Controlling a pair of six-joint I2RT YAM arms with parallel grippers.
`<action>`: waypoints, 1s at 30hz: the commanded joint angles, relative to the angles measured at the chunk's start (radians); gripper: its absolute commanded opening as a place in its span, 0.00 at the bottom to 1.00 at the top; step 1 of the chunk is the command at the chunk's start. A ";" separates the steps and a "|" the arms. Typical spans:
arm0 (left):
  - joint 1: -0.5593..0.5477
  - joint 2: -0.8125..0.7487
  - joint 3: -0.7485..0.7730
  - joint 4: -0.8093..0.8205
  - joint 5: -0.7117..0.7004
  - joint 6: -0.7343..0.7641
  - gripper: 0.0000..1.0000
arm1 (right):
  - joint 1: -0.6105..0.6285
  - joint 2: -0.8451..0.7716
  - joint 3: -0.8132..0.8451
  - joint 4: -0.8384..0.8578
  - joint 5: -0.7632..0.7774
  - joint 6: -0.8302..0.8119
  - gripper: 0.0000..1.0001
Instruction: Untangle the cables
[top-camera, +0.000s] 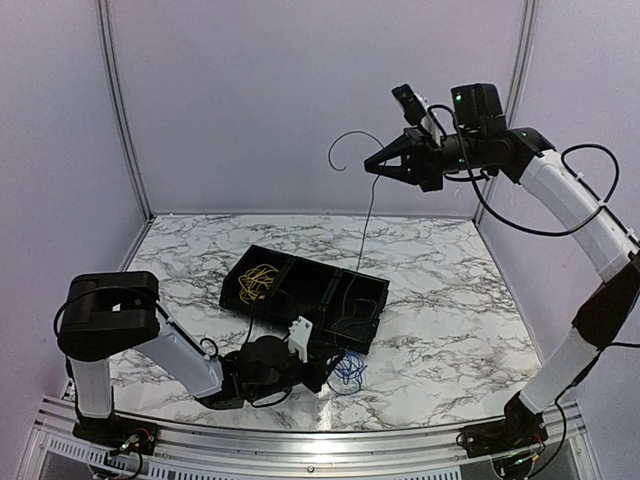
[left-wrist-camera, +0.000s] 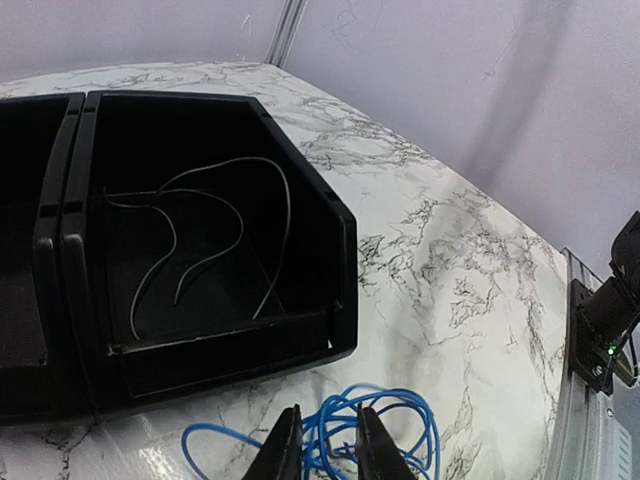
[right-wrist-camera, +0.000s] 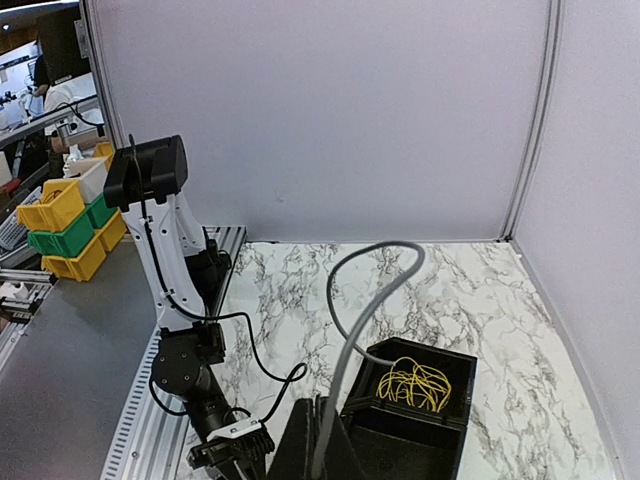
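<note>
A loose tangle of blue cables (left-wrist-camera: 400, 430) lies on the marble table just in front of the black tray (left-wrist-camera: 345, 270). My left gripper (left-wrist-camera: 328, 448) is low over it, its narrow jaws partly closed around several blue strands. The blue cables (top-camera: 348, 370) also show at the left gripper (top-camera: 325, 372). High above the tray (top-camera: 383, 292), my right gripper (top-camera: 373, 164) is shut on a thin grey cable (top-camera: 368, 215) that hangs down to the tray's right compartment. Yellow cables (top-camera: 261, 282) lie bunched in the left compartment. From the right wrist, the grey cable (right-wrist-camera: 372, 300) curls up from the shut gripper (right-wrist-camera: 326, 425).
More thin grey cables (left-wrist-camera: 205, 235) lie in the tray's near compartment. Yellow cables (right-wrist-camera: 414, 385) fill the tray's end compartment. Purple walls enclose the table on three sides. Yellow and green bins (right-wrist-camera: 62, 222) stand outside the cell. A metal rail (top-camera: 300, 440) runs along the near edge.
</note>
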 joint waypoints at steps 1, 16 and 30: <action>-0.006 0.026 -0.002 0.041 -0.006 -0.046 0.21 | -0.023 0.026 0.071 0.017 -0.057 0.040 0.00; -0.006 0.103 0.002 0.031 0.060 -0.130 0.21 | -0.173 -0.011 0.342 0.042 -0.095 0.061 0.00; -0.013 -0.099 -0.052 -0.013 0.030 -0.098 0.98 | -0.194 -0.140 0.005 0.178 0.007 0.066 0.00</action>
